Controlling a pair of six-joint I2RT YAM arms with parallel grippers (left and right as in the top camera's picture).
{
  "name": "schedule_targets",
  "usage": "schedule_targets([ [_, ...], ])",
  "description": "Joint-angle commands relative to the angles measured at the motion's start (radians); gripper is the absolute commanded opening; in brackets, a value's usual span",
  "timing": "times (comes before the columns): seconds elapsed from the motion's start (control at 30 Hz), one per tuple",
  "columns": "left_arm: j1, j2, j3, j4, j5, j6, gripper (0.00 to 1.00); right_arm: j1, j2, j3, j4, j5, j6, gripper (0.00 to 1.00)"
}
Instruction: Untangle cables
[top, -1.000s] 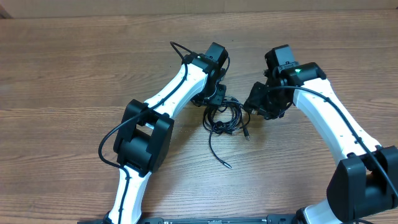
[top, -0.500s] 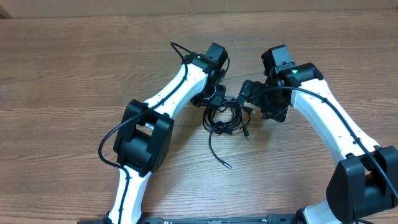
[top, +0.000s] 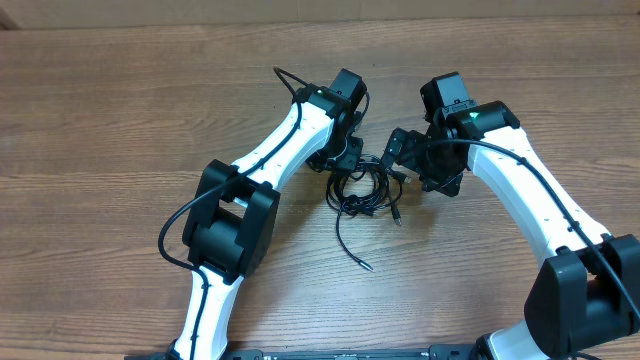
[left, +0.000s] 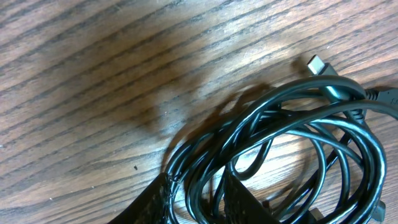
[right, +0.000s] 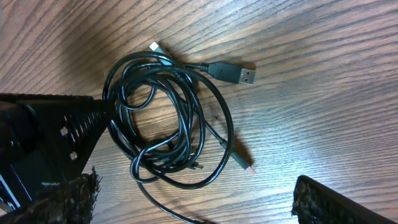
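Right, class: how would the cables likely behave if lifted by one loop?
Probably floppy: the cables lie in loose loops, so they'd sag. Likely rising as one bundle, since loops cross. The free USB plug would probably dangle.

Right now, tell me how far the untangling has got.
Done: little; the cables lie in one looped bundle, only one tail trailing free. In hand: the left fingers pinch strands at the bundle's edge; the right fingers stand open, empty. Left: pulling every cable apart.

A brown wood-grain surface (top: 100, 120) carries a tangled coil of thin black cables (top: 362, 190), with one loose end trailing out.
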Motion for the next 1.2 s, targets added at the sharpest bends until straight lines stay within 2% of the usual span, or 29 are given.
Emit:
schedule_targets([
  [0.0, -0.007, 0.013, -0.002, -0.001, 0.005, 0.018, 0.31, 0.000, 0.005, -0.004, 0.004, 0.013, 0.000, 1.00],
  [0.07, -0.007, 0.013, -0.002, 0.003, 0.005, 0.018, 0.34, 0.000, 0.005, -0.004, 0.004, 0.013, 0.000, 1.00],
  [0.17, -0.007, 0.013, -0.002, 0.002, 0.005, 0.018, 0.33, 0.000, 0.005, -0.004, 0.004, 0.013, 0.000, 1.00],
  [0.2, -0.007, 0.013, -0.002, 0.002, 0.004, 0.019, 0.32, 0.000, 0.005, -0.004, 0.004, 0.013, 0.000, 1.00],
  [0.27, -0.008, 0.015, -0.002, -0.001, 0.004, 0.019, 0.22, 0.000, 0.005, -0.004, 0.004, 0.013, 0.000, 1.00],
  [0.37, -0.007, 0.021, -0.002, -0.002, 0.003, 0.019, 0.17, 0.000, 0.005, -0.004, 0.004, 0.013, 0.000, 1.00],
  [0.4, -0.007, 0.022, -0.002, -0.002, 0.001, 0.019, 0.18, 0.000, 0.005, -0.004, 0.004, 0.013, 0.000, 1.00],
  [0.5, -0.007, 0.023, -0.002, -0.002, -0.040, 0.019, 0.27, 0.000, 0.005, -0.004, 0.004, 0.013, 0.000, 1.00],
  [1.17, -0.018, 0.023, -0.018, -0.001, -0.064, 0.019, 0.27, 0.000, 0.005, -0.004, 0.004, 0.005, 0.004, 1.00],
])
